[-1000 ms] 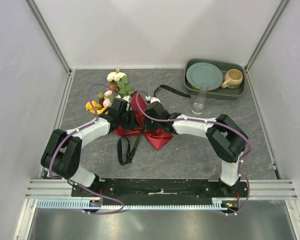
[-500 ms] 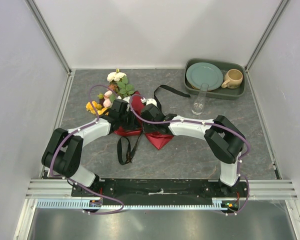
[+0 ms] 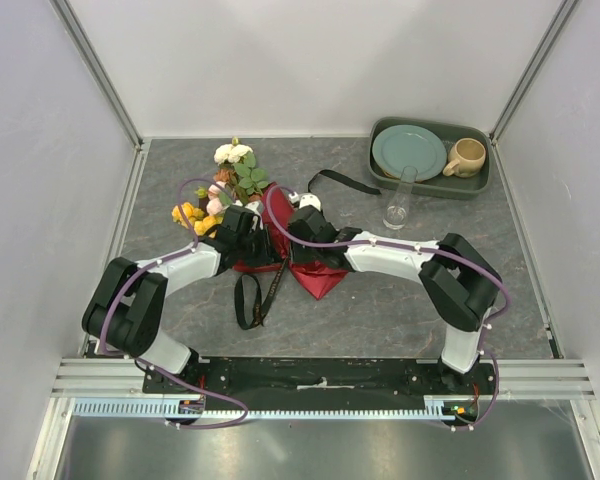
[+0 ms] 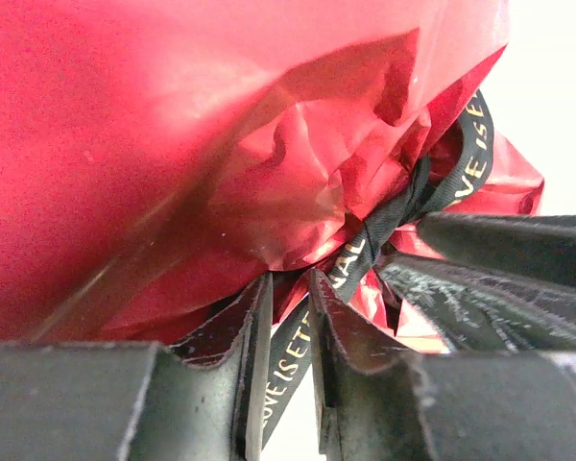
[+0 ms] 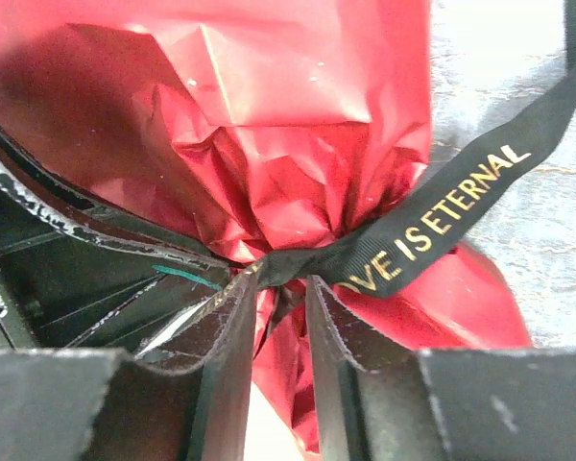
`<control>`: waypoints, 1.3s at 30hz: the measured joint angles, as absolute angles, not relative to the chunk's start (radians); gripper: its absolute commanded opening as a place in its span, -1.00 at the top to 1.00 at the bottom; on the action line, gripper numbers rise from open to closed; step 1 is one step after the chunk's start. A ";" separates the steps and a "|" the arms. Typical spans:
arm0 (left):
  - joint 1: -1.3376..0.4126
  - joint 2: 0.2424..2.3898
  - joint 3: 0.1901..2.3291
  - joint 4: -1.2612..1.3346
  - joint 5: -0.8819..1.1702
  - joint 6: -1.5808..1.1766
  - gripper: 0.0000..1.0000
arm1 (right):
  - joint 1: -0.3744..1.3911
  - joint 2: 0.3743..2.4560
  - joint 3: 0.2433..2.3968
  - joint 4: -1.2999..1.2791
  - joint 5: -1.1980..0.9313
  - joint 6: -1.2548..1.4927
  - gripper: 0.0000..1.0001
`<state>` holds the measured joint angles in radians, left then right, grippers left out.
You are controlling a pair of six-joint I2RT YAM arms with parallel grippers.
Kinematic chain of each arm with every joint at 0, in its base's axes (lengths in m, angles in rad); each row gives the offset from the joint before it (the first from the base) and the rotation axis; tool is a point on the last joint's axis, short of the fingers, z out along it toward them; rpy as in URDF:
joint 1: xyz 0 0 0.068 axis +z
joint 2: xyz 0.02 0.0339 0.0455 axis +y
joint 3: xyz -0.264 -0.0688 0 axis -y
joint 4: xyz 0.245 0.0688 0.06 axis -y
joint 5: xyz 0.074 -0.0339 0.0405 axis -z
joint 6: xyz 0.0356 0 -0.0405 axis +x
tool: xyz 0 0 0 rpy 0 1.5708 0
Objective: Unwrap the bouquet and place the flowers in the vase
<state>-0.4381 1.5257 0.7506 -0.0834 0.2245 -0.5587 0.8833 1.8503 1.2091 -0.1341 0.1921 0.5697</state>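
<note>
- Top external view: flowers [image 3: 235,172] poke out back-left of the bouquet [image 3: 320,282], lying flat, centre
- left gripper [image 4: 288,280]: fingers narrowly apart, black ribbon [image 4: 394,216] btwn them; can't tell if pinched
- right gripper [image 5: 274,279]: tips at the ribbon knot, grip unclear too
- vase [image 3: 400,200] upright, well to the right, nr the tray [image 3: 440,189]

– What sort of place is this?
– A robotics lab, I think, a small test cell. The left arm [image 3: 175,268] and the right arm [image 3: 400,255] are bolted on a black base plate [image 3: 320,372] at the edge of a grey table [image 3: 380,310], and white panels [image 3: 310,60] in aluminium profiles [image 3: 98,72] close 3 sides.
</note>
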 measured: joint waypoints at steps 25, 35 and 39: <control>-0.438 1.518 0.730 -0.064 0.265 -0.565 0.28 | 0.858 1.893 1.221 -0.088 0.106 0.583 0.30; -0.438 1.518 0.729 -0.072 0.265 -0.565 0.26 | 0.867 1.893 1.222 -0.073 0.094 0.582 0.15; -0.438 1.518 0.729 -0.071 0.265 -0.565 0.24 | 0.868 1.894 1.222 -0.070 0.095 0.577 0.28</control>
